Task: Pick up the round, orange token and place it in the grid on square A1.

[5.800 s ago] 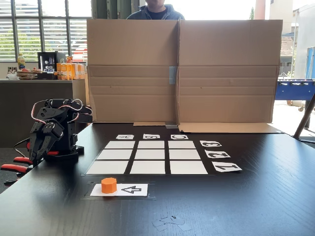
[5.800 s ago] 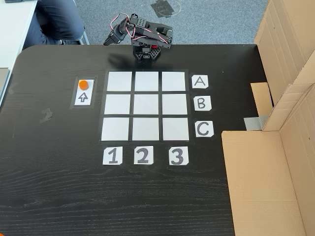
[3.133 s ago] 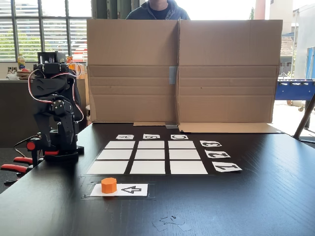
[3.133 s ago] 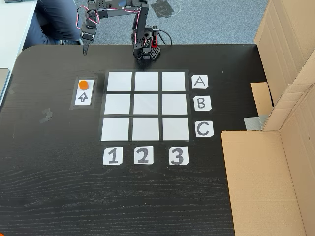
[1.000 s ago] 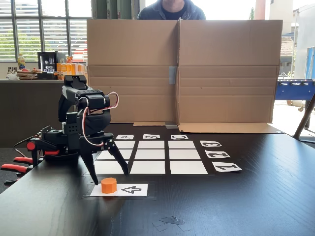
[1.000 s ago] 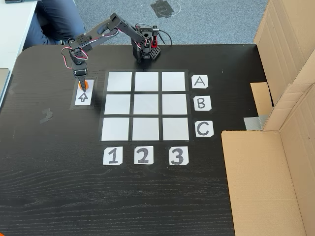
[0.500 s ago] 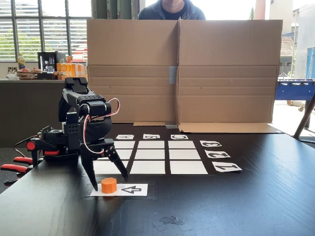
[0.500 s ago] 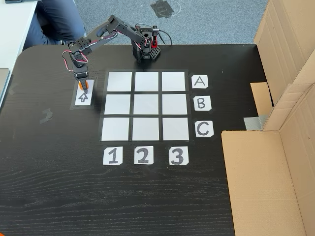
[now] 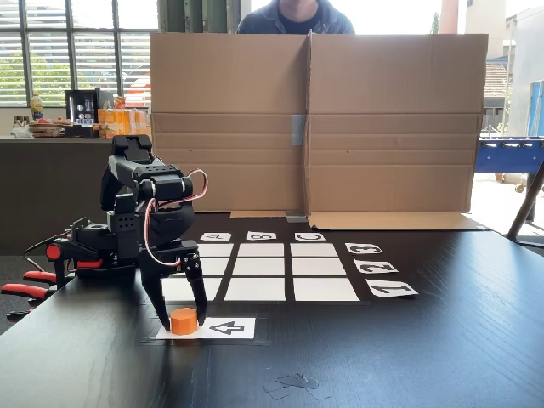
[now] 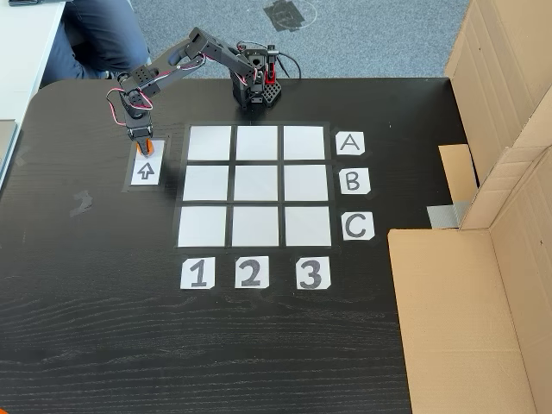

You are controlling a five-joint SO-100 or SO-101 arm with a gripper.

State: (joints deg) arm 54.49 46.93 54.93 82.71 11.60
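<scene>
The orange token (image 9: pixel 184 320) rests on the white arrow card (image 9: pixel 228 328), at the end the arrowhead points to, near the table's front edge. My gripper (image 9: pixel 184 325) points straight down over it, one finger against each side, shut on the token while it still sits on the card. In the fixed view from above, my gripper (image 10: pixel 142 148) covers most of the token (image 10: pixel 148 147), left of the grid (image 10: pixel 254 185). The grid (image 9: pixel 255 268) lies just behind the gripper. Square A1 (image 10: pixel 210 143) is its top-left corner from above, and square A1 (image 9: pixel 214 291) is its near-left corner in the low fixed view.
A tall cardboard wall (image 9: pixel 314 119) closes the far side, and the cardboard wall (image 10: pixel 483 285) takes up the right from above. The arm's base (image 10: pixel 254 86) stands at the table edge. A person (image 9: pixel 293 13) is behind the cardboard. Label cards A/B/C (image 10: pixel 352 183) and 1/2/3 (image 10: pixel 250 273) edge the grid.
The arm unfolded from its rest pose and swung over the arrow card. In the last second the open jaws dropped around the token and closed in on it, nudging it slightly.
</scene>
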